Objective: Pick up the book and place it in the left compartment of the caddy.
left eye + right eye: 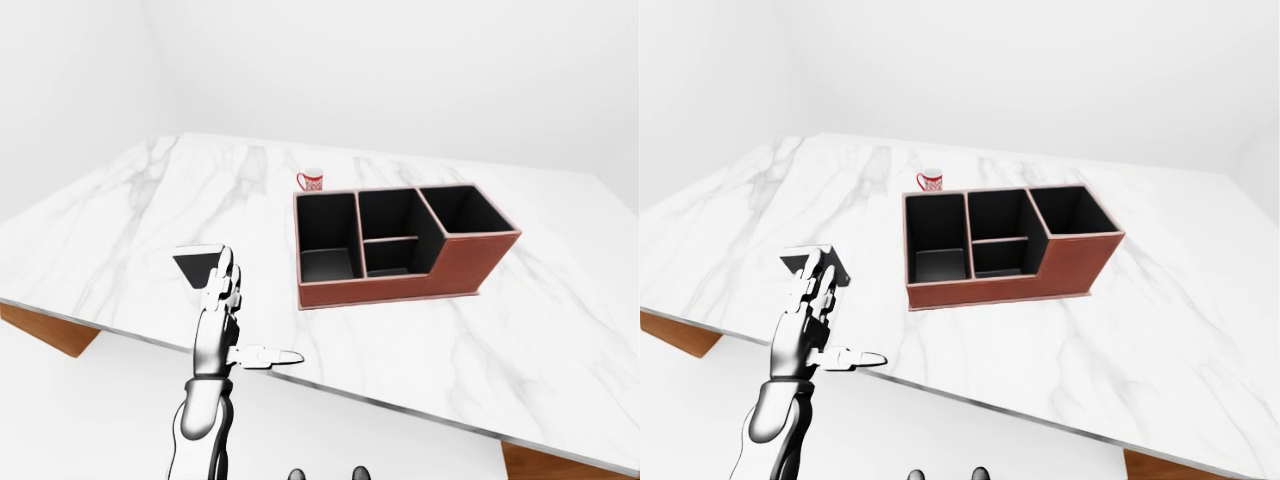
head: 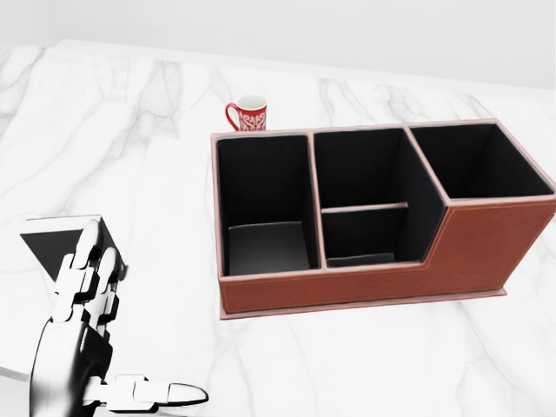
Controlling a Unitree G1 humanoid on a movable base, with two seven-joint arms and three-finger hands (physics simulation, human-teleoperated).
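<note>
- White, bare room; a big marble table (image 1: 480, 340) takes up most of it, wood showing beneath the corners.
- Brown caddy (image 2: 469, 252) mid-table, left compartment empty.
- Left hand (image 2: 82, 300) raised, fingers spread, thumb out sideways, gripping nothing.
- Dark book (image 2: 48, 239) stands upright just beyond the fingers, near the table edge; a clumsy push could slide it away.
- Small red mug (image 2: 249, 114) beyond the caddy.

glossy marble table (image 2: 365, 365), matt leather-look caddy (image 2: 486, 248), glazed mug (image 2: 248, 114).
</note>
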